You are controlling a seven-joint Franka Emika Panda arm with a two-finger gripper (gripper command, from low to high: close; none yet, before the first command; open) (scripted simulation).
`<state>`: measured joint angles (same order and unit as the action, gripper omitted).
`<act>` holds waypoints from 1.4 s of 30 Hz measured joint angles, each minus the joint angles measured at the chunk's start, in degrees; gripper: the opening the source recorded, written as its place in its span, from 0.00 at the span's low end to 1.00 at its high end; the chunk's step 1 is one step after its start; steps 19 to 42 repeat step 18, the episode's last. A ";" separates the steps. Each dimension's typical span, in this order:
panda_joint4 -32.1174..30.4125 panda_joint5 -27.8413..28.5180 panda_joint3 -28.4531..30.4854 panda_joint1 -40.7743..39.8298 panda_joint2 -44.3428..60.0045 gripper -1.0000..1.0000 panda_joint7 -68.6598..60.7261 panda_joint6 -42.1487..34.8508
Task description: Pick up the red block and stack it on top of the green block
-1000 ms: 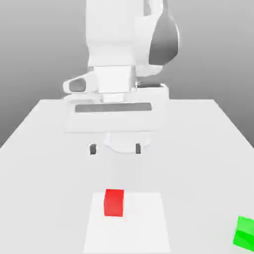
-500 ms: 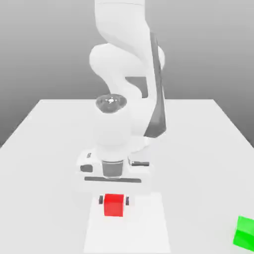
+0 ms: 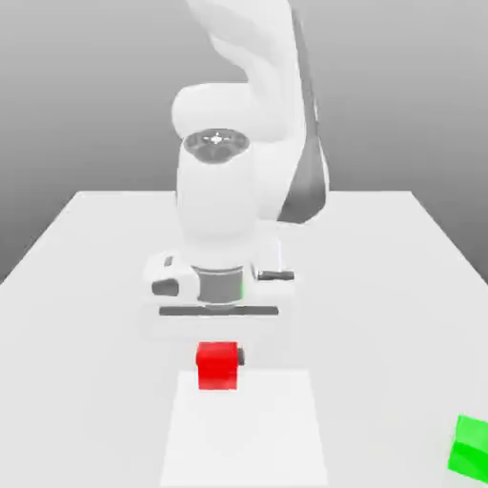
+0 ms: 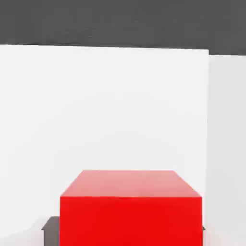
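Gripper [image 3: 218,357] now clamped tight on red block [image 3: 217,367]; a second ago we saw it wide open, well above. Block at lower centre of frame, seems just lifted. Green block [image 3: 469,446] waits lower right; carry comes next.

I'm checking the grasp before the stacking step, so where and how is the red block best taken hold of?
By its two opposite vertical side faces, coming straight down from above. The red block is a small cube with flat, parallel sides and a free top, which suits a two-finger pinch. The gripper is already shut on it that way, one finger against each side.
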<state>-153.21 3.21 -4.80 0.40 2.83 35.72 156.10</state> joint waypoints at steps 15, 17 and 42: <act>24.18 9.68 -11.15 15.10 20.52 1.00 -20.88 -5.21; 24.18 9.68 -11.15 15.10 20.52 1.00 -20.88 -5.21; 24.18 9.68 -11.15 15.10 20.52 1.00 -20.88 -5.21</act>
